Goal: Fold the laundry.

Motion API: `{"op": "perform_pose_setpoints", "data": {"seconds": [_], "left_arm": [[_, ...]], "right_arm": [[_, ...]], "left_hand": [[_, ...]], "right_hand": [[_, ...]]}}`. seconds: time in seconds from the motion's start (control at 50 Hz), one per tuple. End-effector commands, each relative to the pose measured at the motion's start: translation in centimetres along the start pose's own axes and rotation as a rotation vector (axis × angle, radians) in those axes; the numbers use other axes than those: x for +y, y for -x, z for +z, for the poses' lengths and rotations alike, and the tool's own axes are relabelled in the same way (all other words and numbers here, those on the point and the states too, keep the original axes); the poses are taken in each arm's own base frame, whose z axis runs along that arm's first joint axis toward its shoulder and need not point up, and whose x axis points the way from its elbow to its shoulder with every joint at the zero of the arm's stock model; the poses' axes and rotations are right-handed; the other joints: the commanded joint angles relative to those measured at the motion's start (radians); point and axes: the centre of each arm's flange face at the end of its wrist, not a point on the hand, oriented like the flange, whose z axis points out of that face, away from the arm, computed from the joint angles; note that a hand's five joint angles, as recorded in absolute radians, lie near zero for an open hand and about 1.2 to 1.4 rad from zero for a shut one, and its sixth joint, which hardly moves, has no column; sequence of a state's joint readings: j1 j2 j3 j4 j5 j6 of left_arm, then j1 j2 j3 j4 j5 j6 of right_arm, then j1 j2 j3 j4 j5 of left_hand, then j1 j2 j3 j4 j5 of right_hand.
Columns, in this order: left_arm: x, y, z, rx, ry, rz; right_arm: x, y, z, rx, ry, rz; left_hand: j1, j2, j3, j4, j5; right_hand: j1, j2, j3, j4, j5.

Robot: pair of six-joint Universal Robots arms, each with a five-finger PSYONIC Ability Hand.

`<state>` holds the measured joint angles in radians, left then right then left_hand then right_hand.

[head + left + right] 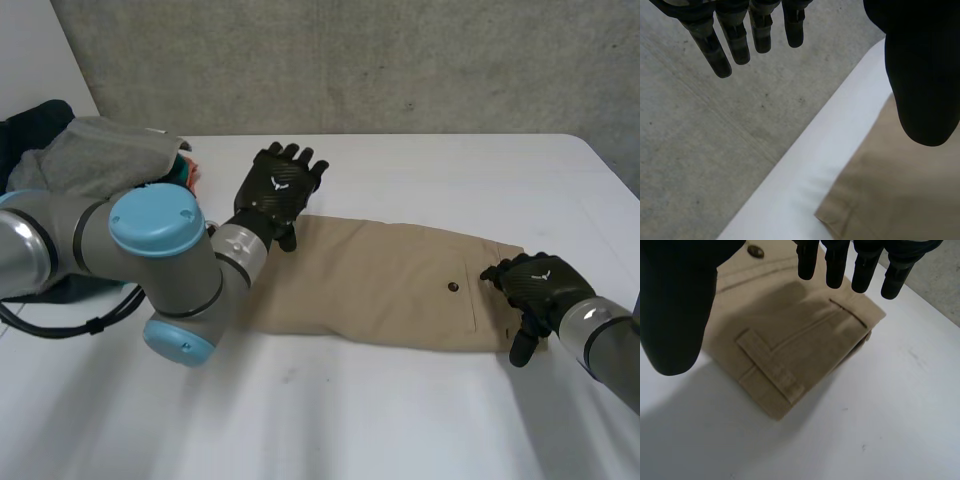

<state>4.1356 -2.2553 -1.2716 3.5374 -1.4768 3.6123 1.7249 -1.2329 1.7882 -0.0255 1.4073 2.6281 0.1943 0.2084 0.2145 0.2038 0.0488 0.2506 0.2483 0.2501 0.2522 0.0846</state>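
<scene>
Tan trousers (390,285), folded lengthwise, are laid flat on the white table (400,420), with the long axis running from hand to hand. The left hand (280,185) is held at the trousers' leg end, fingers straight and spread. The right hand (540,285) is poised over the waistband end, fingers likewise straight, nothing gripped. Each end is judged nearest its own hand.

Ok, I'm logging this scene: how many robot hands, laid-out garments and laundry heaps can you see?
robot hands: 2, left hand and right hand
tan garment, laid flat: 1
laundry heap: 1
total: 4
</scene>
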Motion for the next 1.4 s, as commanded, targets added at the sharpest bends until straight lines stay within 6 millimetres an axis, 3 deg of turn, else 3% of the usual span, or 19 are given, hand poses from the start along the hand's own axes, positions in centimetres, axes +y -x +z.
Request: {"op": "perform_pose_setpoints", "data": {"seconds": [0.02, 0.04, 0.16, 0.26, 0.38, 0.46, 0.48, 0.54, 0.56, 0.64, 0.72, 0.76, 0.78, 0.8, 0.92, 1.06, 1.18, 1.28, 1.4], "left_arm": [[0.4, -0.4, -0.4, 0.011, 0.018, -0.016], [0.3, -0.6, -0.5, 0.013, 0.017, -0.016], [-1.1, -0.1, -1.2, 0.006, -0.003, -0.015], [-2.3, 0.4, -2.0, 0.001, -0.021, -0.020], [-3.2, 1.1, -2.9, -0.010, -0.031, -0.041], [-3.6, 1.5, -3.4, -0.018, -0.034, -0.070], [-3.7, 1.5, -3.5, -0.019, -0.033, -0.077], [-4.0, 1.9, -3.9, -0.027, -0.037, -0.104], [-4.1, 2.0, -4.0, -0.030, -0.037, -0.110], [-4.2, 2.4, -4.6, -0.038, -0.032, -0.130], [-4.2, 2.6, -5.1, -0.043, -0.027, -0.135], [-4.4, 2.8, -5.3, -0.056, -0.025, -0.138], [-4.4, 2.9, -5.3, -0.064, -0.025, -0.138], [-4.5, 3.1, -5.3, -0.072, -0.024, -0.141], [-5.7, 4.2, -4.9, -0.142, -0.048, -0.162], [-8.2, 4.3, -4.1, -0.138, -0.129, -0.222], [-8.7, 0.2, -4.1, -0.017, -0.092, -0.292], [-7.0, -4.8, -4.1, 0.112, 0.028, -0.313], [-4.0, -7.5, -4.2, 0.164, 0.169, -0.303]], "right_arm": [[1.5, 0.1, 2.2, 0.032, -0.027, -0.014], [1.6, -0.1, 2.4, 0.043, -0.029, -0.018], [0.1, -2.5, 1.7, 0.176, -0.107, -0.088], [0.5, -6.6, 0.6, 0.326, -0.031, -0.285], [-0.4, -7.3, 0.7, 0.369, -0.023, -0.483], [-4.9, -2.3, 0.4, 0.297, -0.217, -0.593], [-6.4, 0.3, -0.1, 0.256, -0.305, -0.626], [-8.0, 4.2, -0.8, 0.176, -0.438, -0.678], [-8.0, 7.0, -1.1, 0.094, -0.505, -0.713], [-6.2, 13.8, -2.0, -0.150, -0.618, -0.825], [-3.7, 17.8, -2.6, -0.302, -0.667, -0.950], [-3.3, 18.2, -2.7, -0.315, -0.674, -0.974], [-3.4, 18.1, -2.6, -0.305, -0.678, -0.981], [-3.8, 18.1, -2.7, -0.291, -0.687, -0.977], [-6.5, 15.6, -3.6, -0.266, -0.692, -0.739], [-10.1, 8.4, -4.2, -0.268, -0.618, -0.015], [-9.2, 2.1, -3.4, -0.124, -0.452, 0.184], [-8.2, 1.6, -1.8, -0.131, -0.357, 0.207], [-6.5, 2.4, 0.7, -0.188, -0.229, 0.234]], "left_hand": [[-0.020, -0.034, -0.040, -0.029, -0.049], [-0.020, -0.034, -0.040, -0.029, -0.049], [-0.020, -0.034, -0.040, -0.029, -0.049], [-0.020, -0.034, -0.040, -0.029, -0.049], [-0.020, -0.034, -0.040, -0.029, -0.049], [-0.020, -0.034, -0.040, -0.029, -0.049], [-0.020, -0.034, -0.040, -0.029, -0.049], [-0.020, -0.034, -0.040, -0.029, -0.049], [-0.020, -0.034, -0.040, -0.029, -0.049], [-0.020, -0.034, -0.040, -0.029, -0.049], [-0.020, -0.034, -0.040, -0.029, -0.049], [-0.020, -0.034, -0.040, -0.029, -0.049], [-0.020, -0.034, -0.040, -0.029, -0.049], [-0.020, -0.034, -0.040, -0.029, -0.049], [-0.020, -0.034, -0.040, -0.029, -0.049], [-0.019, -0.033, -0.039, -0.029, -0.048], [-0.016, -0.030, -0.036, -0.026, -0.045], [-0.013, -0.027, -0.033, -0.023, -0.042], [0.034, 0.020, 0.014, 0.024, 0.005]], "right_hand": [[0.830, 0.832, 0.830, 0.828, 0.821], [1.142, 1.145, 1.143, 1.141, 1.134], [1.146, 1.148, 1.146, 1.144, 1.137], [1.146, 1.148, 1.146, 1.144, 1.137], [1.146, 1.148, 1.146, 1.144, 1.137], [1.146, 1.148, 1.146, 1.144, 1.137], [1.146, 1.148, 1.146, 1.144, 1.137], [1.146, 1.148, 1.146, 1.144, 1.137], [1.146, 1.148, 1.146, 1.144, 1.137], [1.146, 1.148, 1.146, 1.144, 1.137], [1.146, 1.148, 1.146, 1.144, 1.137], [0.703, 0.705, 0.703, 0.701, 0.694], [0.416, 0.418, 0.416, 0.414, 0.407], [-0.076, -0.074, -0.076, -0.078, -0.085], [-0.076, -0.074, -0.076, -0.078, -0.085], [-0.076, -0.074, -0.076, -0.078, -0.085], [-0.076, -0.074, -0.076, -0.078, -0.085], [-0.076, -0.074, -0.076, -0.078, -0.085], [-0.076, -0.074, -0.076, -0.078, -0.085]]}}
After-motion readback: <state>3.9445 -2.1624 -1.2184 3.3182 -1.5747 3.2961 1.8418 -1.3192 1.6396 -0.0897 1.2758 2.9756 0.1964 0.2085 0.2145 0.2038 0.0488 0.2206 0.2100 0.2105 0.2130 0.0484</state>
